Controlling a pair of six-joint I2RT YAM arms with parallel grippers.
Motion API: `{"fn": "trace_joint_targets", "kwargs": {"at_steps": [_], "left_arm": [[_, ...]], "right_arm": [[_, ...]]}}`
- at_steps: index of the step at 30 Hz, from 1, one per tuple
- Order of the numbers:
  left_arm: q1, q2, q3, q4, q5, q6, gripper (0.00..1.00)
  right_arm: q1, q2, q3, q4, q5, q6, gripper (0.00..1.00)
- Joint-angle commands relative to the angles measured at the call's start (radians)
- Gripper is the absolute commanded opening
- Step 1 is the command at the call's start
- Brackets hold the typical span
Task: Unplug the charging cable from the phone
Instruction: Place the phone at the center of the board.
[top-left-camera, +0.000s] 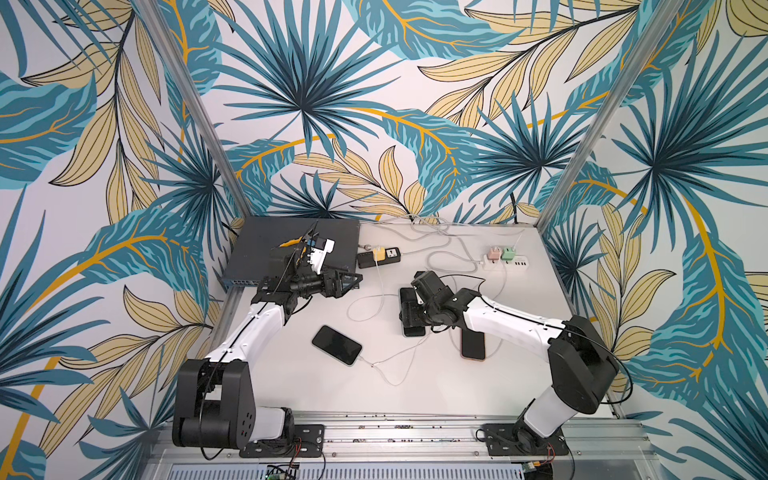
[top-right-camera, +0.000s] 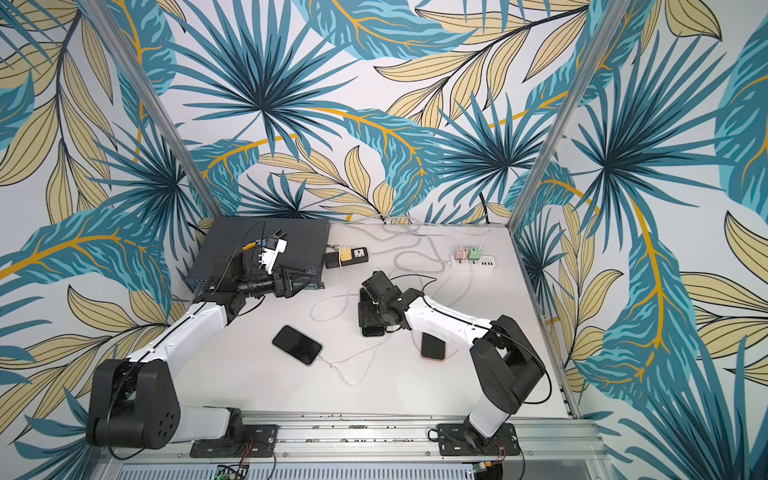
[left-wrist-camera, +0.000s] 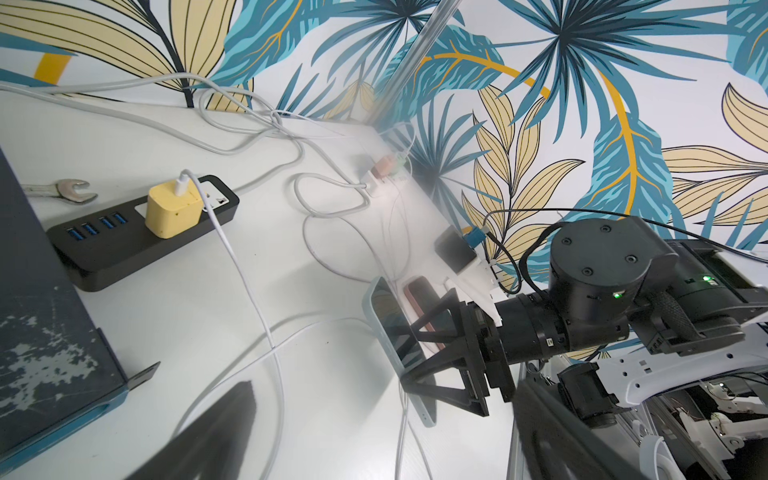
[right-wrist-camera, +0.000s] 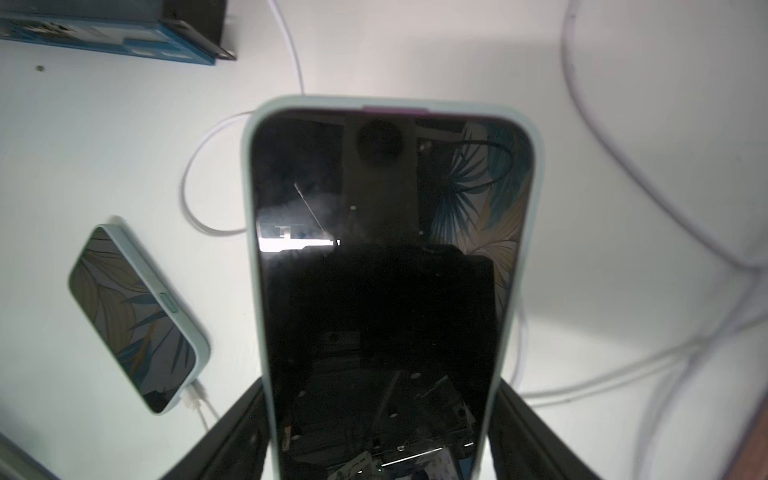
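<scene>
I see my right gripper (right-wrist-camera: 380, 390) clamped on a pale-cased phone (right-wrist-camera: 386, 249), one finger on each long edge, screen facing the wrist camera. In both top views that phone sits mid-table, just ahead of the right wrist. I cannot tell if it is lifted off the table (top-left-camera: 415, 390). A white cable (right-wrist-camera: 298, 62) runs up to its far end, but I cannot tell whether it is plugged in there. My left gripper (top-left-camera: 352, 281) has its jaws wide apart and empty, hovering at the front edge of the dark flat box (top-left-camera: 291, 237), well apart from the phones. A second phone (top-left-camera: 336, 345) lies flat, screen up, centre table, with a charging cable (right-wrist-camera: 195, 392) seated in its end. A third phone (top-left-camera: 473, 347), pinkish edge, lies under the right forearm. The black power strip (top-left-camera: 392, 253) with the yellow charger (top-left-camera: 379, 252) sits just beside the box.
</scene>
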Motion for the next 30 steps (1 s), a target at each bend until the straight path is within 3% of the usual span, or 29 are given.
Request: {"fn": "trace_joint_targets", "kwargs": {"at_steps": [1, 17, 30], "left_arm": [[0.015, -0.013, 0.038, -0.023, -0.005, 0.029, 1.0], [0.035, -0.004, 0.039, -0.031, -0.005, 0.038, 1.0], [0.069, -0.026, 0.043, -0.038, -0.005, 0.034, 1.0]], "right_arm": [[0.009, -0.043, -0.053, -0.086, 0.103, 0.065, 0.5], [0.034, -0.009, -0.168, -0.117, 0.099, 0.117, 0.54], [0.035, 0.042, -0.156, -0.105, 0.077, 0.075, 0.76]]}}
